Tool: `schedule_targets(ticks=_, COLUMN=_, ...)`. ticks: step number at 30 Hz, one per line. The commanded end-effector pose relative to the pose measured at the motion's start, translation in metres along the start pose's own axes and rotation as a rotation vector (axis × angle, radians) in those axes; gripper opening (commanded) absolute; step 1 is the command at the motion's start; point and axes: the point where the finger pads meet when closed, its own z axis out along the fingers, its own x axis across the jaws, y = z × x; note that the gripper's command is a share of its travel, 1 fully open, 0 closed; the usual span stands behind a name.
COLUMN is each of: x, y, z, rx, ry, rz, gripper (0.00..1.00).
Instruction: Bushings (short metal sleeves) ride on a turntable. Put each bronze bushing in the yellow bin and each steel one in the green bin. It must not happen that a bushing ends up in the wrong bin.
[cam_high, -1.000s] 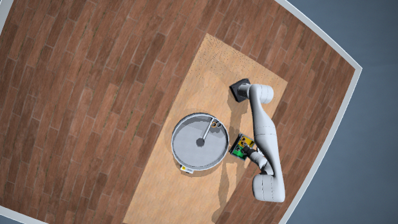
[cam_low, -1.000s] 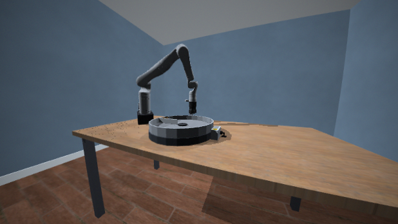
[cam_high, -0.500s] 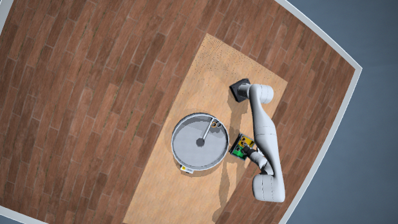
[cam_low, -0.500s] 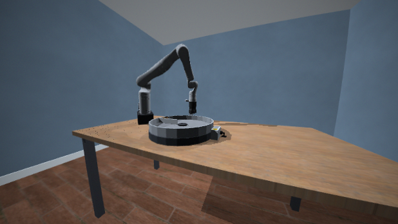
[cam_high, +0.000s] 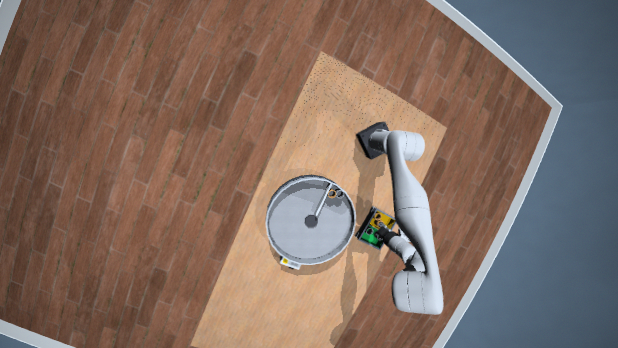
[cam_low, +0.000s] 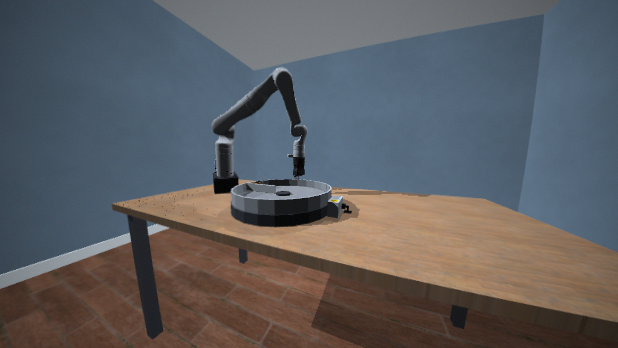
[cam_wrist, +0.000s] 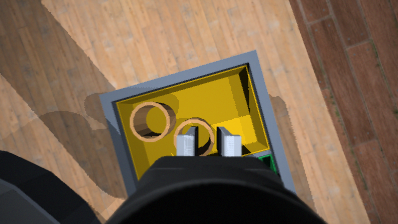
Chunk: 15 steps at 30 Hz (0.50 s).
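- In the yellow bin (cam_high: 386, 220) (cam_wrist: 215, 97), two bronze bushings are standing on end: one (cam_high: 375, 216) (cam_wrist: 137, 120) is sitting near a corner, the other (cam_high: 377, 223) (cam_wrist: 194, 120) is sitting partly under the gripper.
- Gripper (cam_high: 381, 226) (cam_low: 297, 178) (cam_wrist: 207, 137) is hovering over this bin, fingers standing partway apart, holding nothing; one finger is overlapping the second bushing in the wrist view.
- Green bin (cam_high: 370, 241) (cam_wrist: 270, 162) is adjoining the yellow one, holding dark-rimmed rings that are looking like steel bushings; exact count is staying unclear, arm covering part.
- Gray frame (cam_high: 365, 220) (cam_wrist: 180, 73) is surrounding both bins.
- Turntable (cam_high: 295, 235) (cam_low: 300, 205) is standing just beside the bins, carrying one bronze bushing (cam_high: 332, 197) and one steel bushing (cam_high: 342, 196); these are sitting side by side near the rim, by the divider (cam_high: 322, 202) (cam_low: 262, 188).
- Divider is running from the dark hub (cam_high: 311, 221) (cam_low: 283, 193) toward the rim.
- Small control box (cam_high: 291, 264) (cam_low: 335, 206) is sitting against the turntable's outer wall.
- Arm (cam_high: 412, 215) (cam_low: 255, 102) is arching from its black base (cam_high: 369, 150) (cam_low: 226, 185).
- Wooden table (cam_high: 240, 300) (cam_low: 450, 240) is supporting everything.
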Motion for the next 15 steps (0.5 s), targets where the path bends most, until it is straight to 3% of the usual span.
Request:
schedule_targets(ticks=1, x=0.0007, y=0.0004, z=-0.0011, rx=-0.001, ry=0.002, rz=0.0, gripper=0.47)
schedule_targets(ticks=15, x=0.0007, y=0.0006, z=-0.0066, rx=-0.002, ry=0.002, rz=0.0, gripper=0.47)
